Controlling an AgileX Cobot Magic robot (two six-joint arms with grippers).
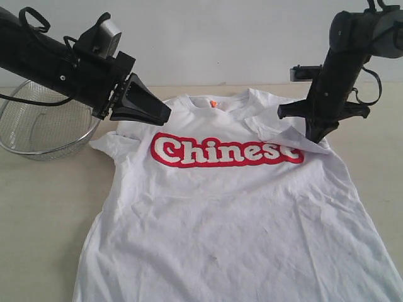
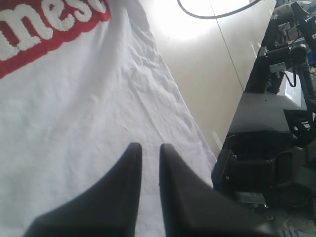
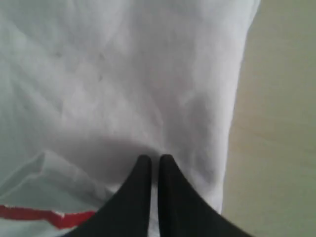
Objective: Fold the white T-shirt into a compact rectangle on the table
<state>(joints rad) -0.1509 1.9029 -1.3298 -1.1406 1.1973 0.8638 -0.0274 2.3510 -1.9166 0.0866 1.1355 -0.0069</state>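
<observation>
The right gripper [image 1: 315,138] points down at the shoulder of the white T-shirt [image 1: 220,214]. Its black tapered jaws are almost together, and I cannot tell if thin cloth is pinched between them. The left gripper [image 1: 167,116] hangs above the other shoulder, jaws also nearly closed, and it holds nothing.

The right sleeve [image 1: 297,139] lies turned over the end of the red-outlined lettering [image 1: 227,151], while the left sleeve [image 1: 110,146] is only bunched. In my judgement this is the risk: the two sides are unequal, so the rectangle may come out crooked. Also, if the tips close on one layer only, the soft cotton can slide out and the flap falls back. A pull to the left could drag the cloth toward the wire-mesh bowl [image 1: 44,126].

The shirt lies chest up on the table [image 1: 44,214], and its hem runs out of the exterior view. The fabric is thin, matte and wrinkled. The tabletop is pale, smooth and flat, so it probably gives little friction. The bowl is round, of silver mesh.
</observation>
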